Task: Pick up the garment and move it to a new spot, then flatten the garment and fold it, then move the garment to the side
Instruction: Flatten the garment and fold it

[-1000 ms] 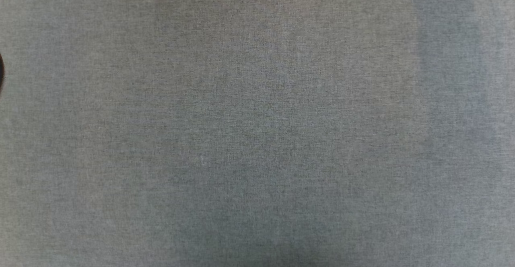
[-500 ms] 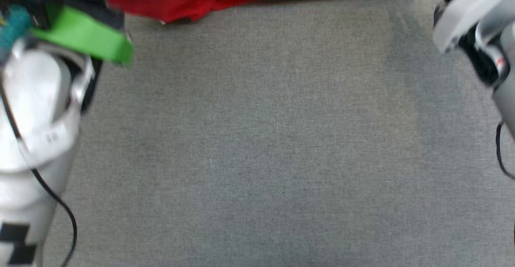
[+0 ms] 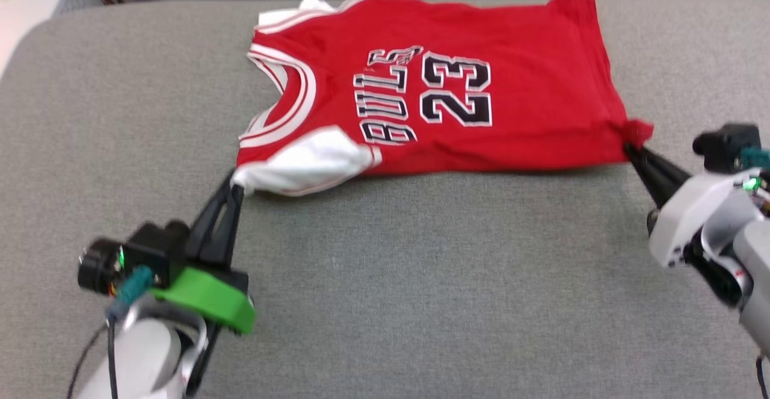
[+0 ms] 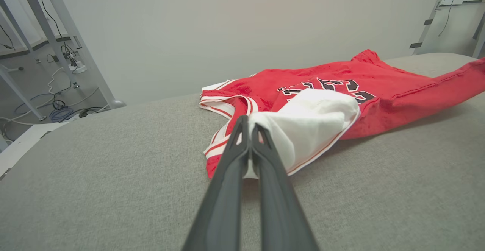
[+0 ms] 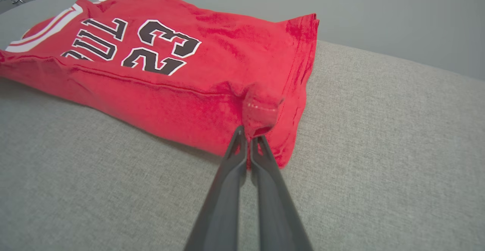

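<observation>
The garment (image 3: pixel 529 86), a red jersey-style shirt, lies across the far middle of a grey cloth-covered surface (image 3: pixel 421 278), with its striped collar (image 3: pixel 289 98) to the left and its hem to the right. The front faces up. The black, white-outlined lettering (image 3: pixel 385 101) and the number 23 (image 3: pixel 457 92) run sideways, their tops toward the collar. The left gripper (image 3: pixel 236 189) reaches in from the near left. Its two dark fingers are pressed together, pinching the edge of the near white sleeve (image 3: pixel 307 167). In the left wrist view the sleeve bulges up just beyond the fingertips. The right gripper (image 3: pixel 630 146) reaches in from the near right, its fingers likewise closed. They clamp the near right hem corner (image 3: pixel 637 129), where the red cloth is bunched into a small tuft. Between the two grips the near edge of the shirt is drawn fairly straight. In both wrist views it stands slightly off the surface, with a shadow beneath it, while the far part rests on the cloth. A second white sleeve (image 3: pixel 283 17) shows at the far left, behind the collar. The near half of the surface is bare fabric. A pale wall (image 4: pixel 227 24) rises beyond the far edge. At the far left of the left wrist view stand metal frame legs (image 4: pixel 57 35), with cables (image 4: pixel 57 107) on the floor beside them.
</observation>
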### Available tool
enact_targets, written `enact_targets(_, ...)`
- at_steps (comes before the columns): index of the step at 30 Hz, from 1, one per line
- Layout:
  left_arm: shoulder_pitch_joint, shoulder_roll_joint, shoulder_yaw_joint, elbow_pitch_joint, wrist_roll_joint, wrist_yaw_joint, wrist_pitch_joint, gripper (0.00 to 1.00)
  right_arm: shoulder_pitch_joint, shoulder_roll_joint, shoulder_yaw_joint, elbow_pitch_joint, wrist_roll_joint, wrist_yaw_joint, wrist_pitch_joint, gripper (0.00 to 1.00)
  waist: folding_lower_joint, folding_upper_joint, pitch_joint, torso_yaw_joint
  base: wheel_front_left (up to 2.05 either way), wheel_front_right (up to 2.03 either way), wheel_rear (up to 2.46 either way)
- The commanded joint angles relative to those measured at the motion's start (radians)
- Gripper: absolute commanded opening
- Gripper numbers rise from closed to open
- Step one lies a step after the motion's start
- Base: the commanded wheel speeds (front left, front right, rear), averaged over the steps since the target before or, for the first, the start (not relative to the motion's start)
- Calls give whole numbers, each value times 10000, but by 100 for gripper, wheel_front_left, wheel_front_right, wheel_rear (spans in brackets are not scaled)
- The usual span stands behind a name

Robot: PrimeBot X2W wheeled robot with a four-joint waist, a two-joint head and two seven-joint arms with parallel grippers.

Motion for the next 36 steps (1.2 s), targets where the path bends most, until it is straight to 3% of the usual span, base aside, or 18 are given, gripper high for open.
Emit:
enact_targets(1, 414, -98, -39, -26, -145, 73, -58, 0, 439, -81, -32, -107, 102, -7, -27, 0, 1, 0, -845, 194, 0, 0, 0)
enact_targets(15, 4220, -298, 103, -215, -1390, 498, 8, 0, 4073, -434, -751, -1329, -27, -7, 284, 0, 1, 0, -2192, 155, 0, 0, 0)
enact_targets(24, 5782, -263, -258, -537, -1955, 501, 559, 0, 6394, -563, -2064, -2413, -335, -7, 766, 0, 1, 0, -2671, 284, 0, 0, 0)
enact_targets(31, 5501, -147, -337, -340, -1801, 427, 566, 0, 7319, -176, -3100, -3093, -780, -7, 1333, 0, 1, 0, -2753, 314, 0, 0, 0)
enact_targets(36, 4102, 58, -446, 48, -1334, 24, 536, 0, 7105, 369, -3811, -3521, -1197, -7, 1738, 0, 1, 0, -2769, 164, 0, 0, 0)
